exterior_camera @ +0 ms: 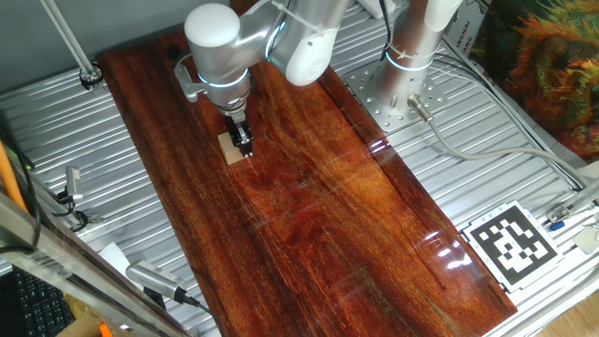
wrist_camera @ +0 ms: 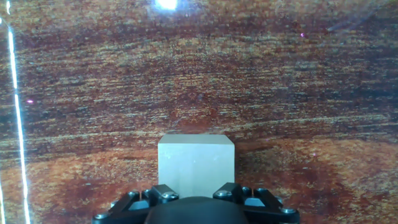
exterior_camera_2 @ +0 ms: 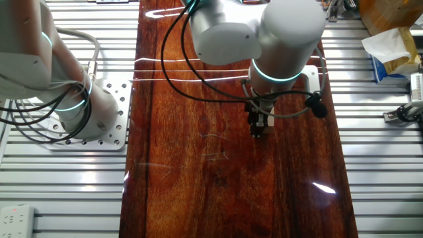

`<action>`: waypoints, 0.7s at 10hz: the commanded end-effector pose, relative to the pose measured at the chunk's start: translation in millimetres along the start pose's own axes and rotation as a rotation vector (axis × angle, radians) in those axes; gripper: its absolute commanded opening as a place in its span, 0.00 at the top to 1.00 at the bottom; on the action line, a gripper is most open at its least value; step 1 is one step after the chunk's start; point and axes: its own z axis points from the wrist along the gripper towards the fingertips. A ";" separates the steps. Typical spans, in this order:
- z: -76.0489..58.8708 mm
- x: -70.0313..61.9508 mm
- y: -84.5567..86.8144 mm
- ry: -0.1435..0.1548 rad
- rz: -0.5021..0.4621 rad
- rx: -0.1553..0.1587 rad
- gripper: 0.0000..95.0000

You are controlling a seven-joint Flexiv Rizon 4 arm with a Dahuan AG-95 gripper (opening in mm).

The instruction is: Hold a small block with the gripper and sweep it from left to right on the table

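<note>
A robot arm is reaching down over the reddish-brown wooden counter (exterior_camera: pixel 309 215), its black end effector (exterior_camera: pixel 243 142) pointing straight down near the counter's far left part. It is pinching a small tan wooden block (exterior_camera: pixel 230 150), which is sitting on the counter between the fingers. At far right, a black-and-white marker card (exterior_camera: pixel 513 241) is lying on the ribbed metal.

A ribbed grey metal bed (exterior_camera: pixel 487 173) surrounds the table on every side. At 4 o'clock in one fixed view lies a black-and-white marker tag (exterior_camera: pixel 513 244). At 12 to 1 o'clock stands a white column (exterior_camera: pixel 418 37) on a perforated plate (exterior_camera: pixel 388 98), grey cable (exterior_camera: pixel 468 154) trailing off it. A colourful cloth (exterior_camera: pixel 543 56) fills 2 o'clock. A keyboard (exterior_camera: pixel 33 304) (only its corner shows) sits at 8 o'clock, a silver cylinder (exterior_camera: pixel 150 279) near it.
</note>
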 end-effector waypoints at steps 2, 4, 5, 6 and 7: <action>1.2 5.4 -0.1 0.005 0.005 0.004 0.60; 1.3 9.3 0.2 0.001 0.004 0.006 0.60; 1.6 11.3 0.3 -0.004 0.002 0.007 0.60; 1.5 13.3 0.5 -0.003 0.000 0.009 0.60; 1.1 14.4 0.6 0.001 0.002 0.008 0.60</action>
